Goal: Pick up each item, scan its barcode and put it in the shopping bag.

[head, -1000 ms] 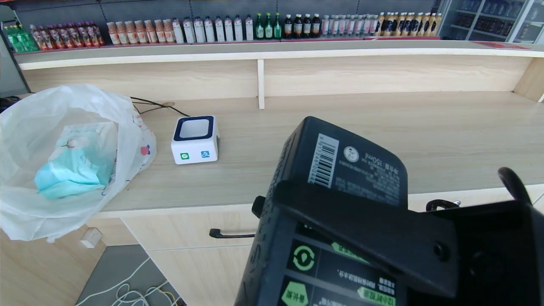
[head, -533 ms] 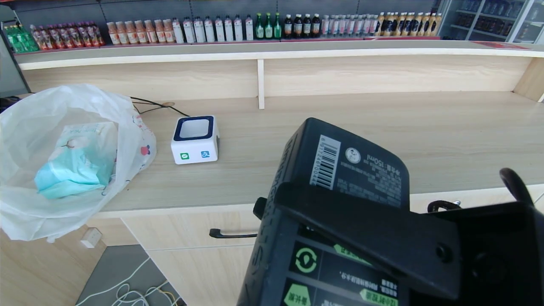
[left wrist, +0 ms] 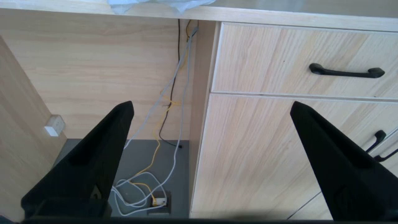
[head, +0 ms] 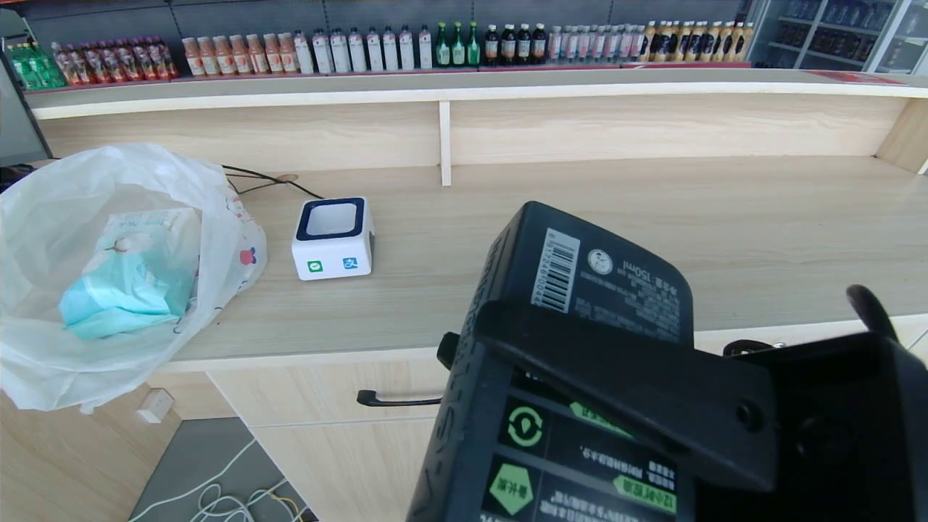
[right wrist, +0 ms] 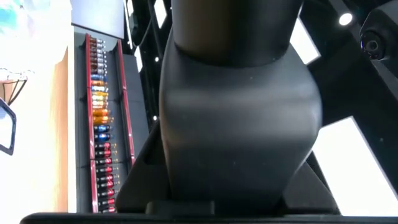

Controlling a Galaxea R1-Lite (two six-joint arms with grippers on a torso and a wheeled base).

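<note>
Closest to the head camera, the right claw (head: 500,348) pinches a black bottle (head: 609,290), held up above the front edge of the worktop (head: 761,225). One black finger (head: 623,391) lies across the bottle's side. The white barcode (head: 554,270) on its label faces up toward the camera. In the right wrist view the same dark body (right wrist: 236,124) rises straight from the claw; it looks like a bottle with a narrower neck, though at this range its shape is hard to judge.

The left claw (left wrist: 205,165) hangs low in front of the cabinet with its fingers (left wrist: 81,168) spread wide and nothing between them. Beyond it are a drawer handle (left wrist: 346,70) and loose cables (left wrist: 149,186) on the floor.

Farther back on the worktop stands the white scanner (head: 333,238) with its dark blue rim, well apart from the bottle. Just to its left the shopping bag (head: 43,217) sags open at the worktop's left end, with a pale blue-green packet (head: 130,279) inside. Farthest off, a shelf of drink bottles (head: 435,45) runs along the back wall.
</note>
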